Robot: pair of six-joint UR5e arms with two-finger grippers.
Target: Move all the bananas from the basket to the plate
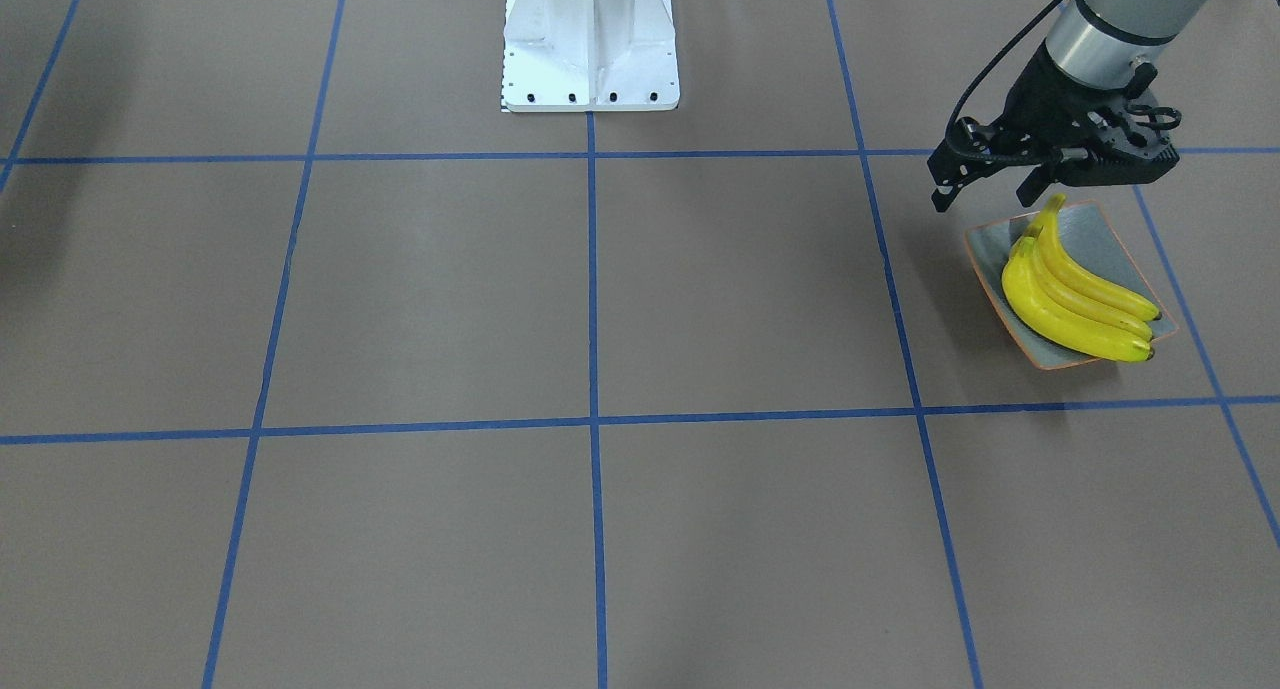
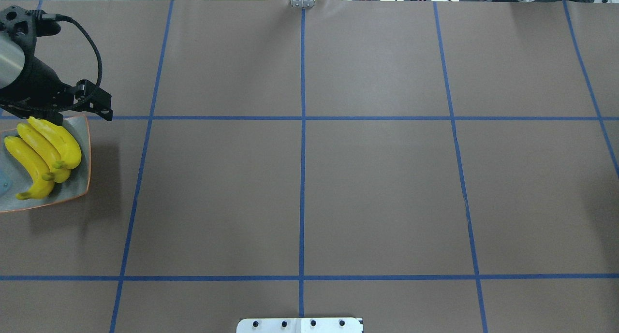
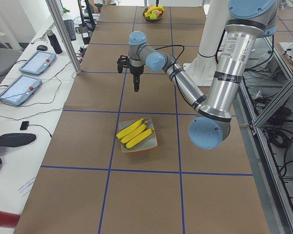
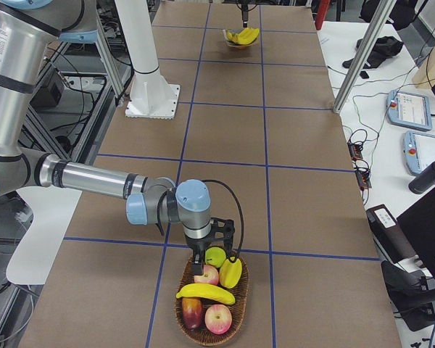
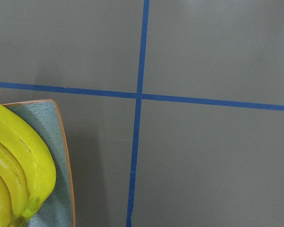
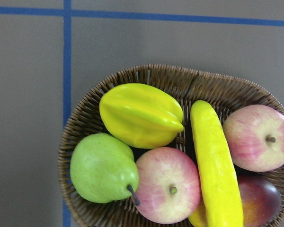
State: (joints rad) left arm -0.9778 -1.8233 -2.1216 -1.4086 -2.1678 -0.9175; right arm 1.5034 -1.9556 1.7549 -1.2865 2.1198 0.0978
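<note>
Front view: the left gripper [image 1: 985,191], fingers spread and empty, hangs well above the plate [image 1: 1102,237]; three bananas [image 1: 1052,314] lie there beneath it. Right-side view: the right gripper [image 4: 205,258], open and empty, hovers over the basket [image 4: 241,319], a fourth banana [image 4: 205,293] below.

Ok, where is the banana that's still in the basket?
Right wrist view: the banana lies in the wicker basket on the robot's right, between two pink apples.

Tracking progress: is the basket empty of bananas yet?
No. One banana lies in the basket beside apples; three bananas sit on the plate.
</note>
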